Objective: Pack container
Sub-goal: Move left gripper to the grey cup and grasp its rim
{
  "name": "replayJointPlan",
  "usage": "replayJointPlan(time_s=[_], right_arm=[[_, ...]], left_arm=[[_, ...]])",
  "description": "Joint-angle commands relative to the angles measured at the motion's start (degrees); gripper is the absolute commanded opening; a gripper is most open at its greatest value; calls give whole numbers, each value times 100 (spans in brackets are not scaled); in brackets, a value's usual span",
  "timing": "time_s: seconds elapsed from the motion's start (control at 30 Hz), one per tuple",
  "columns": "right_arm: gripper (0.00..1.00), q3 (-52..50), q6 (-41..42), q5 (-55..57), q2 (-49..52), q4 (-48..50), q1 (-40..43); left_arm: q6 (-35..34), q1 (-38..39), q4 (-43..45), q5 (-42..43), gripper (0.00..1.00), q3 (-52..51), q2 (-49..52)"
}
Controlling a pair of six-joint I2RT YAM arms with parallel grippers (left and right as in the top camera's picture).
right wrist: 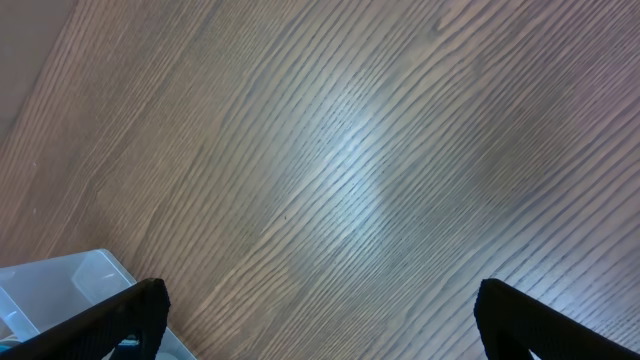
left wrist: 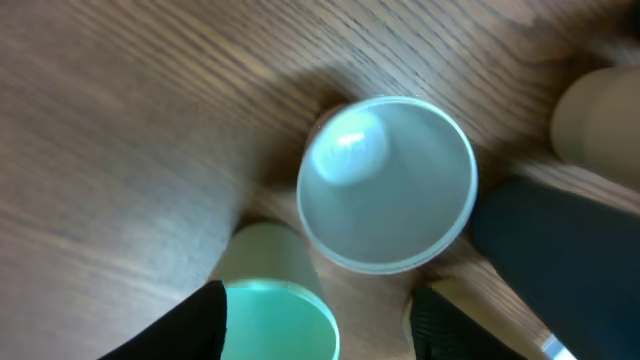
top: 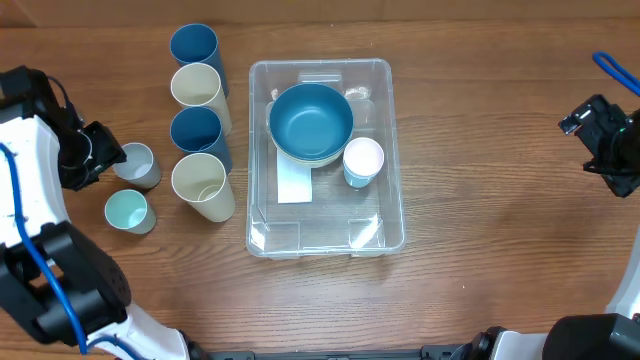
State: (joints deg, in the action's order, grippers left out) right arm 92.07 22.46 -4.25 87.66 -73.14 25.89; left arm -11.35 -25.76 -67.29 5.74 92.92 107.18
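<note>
The clear plastic container (top: 325,155) stands mid-table with a white label on its base. A blue bowl (top: 311,122) nested on a cream one and a small white-and-blue cup (top: 362,161) sit inside it. My left gripper (top: 95,152) is open at the far left, next to a small grey cup (top: 135,165) and a small mint cup (top: 128,211). In the left wrist view the grey cup (left wrist: 388,184) lies ahead of the jaws (left wrist: 320,325) and the mint cup (left wrist: 275,305) sits between the fingers. My right gripper (top: 600,140) is open and empty over bare wood at the far right (right wrist: 320,320).
Several tall cups stand in a column left of the container: blue (top: 194,48), cream (top: 197,90), blue (top: 197,133), cream (top: 201,185). A corner of the container (right wrist: 55,290) shows in the right wrist view. A blue cable (top: 615,72) loops at the right edge.
</note>
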Motion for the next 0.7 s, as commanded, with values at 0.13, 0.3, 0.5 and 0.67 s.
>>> replayJointPlan(time_s=[0.13,0.3,0.5,0.67], right_arm=[[100,57,28,7,-31,20,17],[100,57,28,7,-31,20,17],[100,57,28,7,-31,20,17],[100,57,28,7,-31,20,17]], left_arm=[[238,-22,332,-144,57,11,573],[251,-20,540,-144,56,11,778],[262,-20,671,-144,46,11,1038],[291,-22,809,-151,27,11,1091]])
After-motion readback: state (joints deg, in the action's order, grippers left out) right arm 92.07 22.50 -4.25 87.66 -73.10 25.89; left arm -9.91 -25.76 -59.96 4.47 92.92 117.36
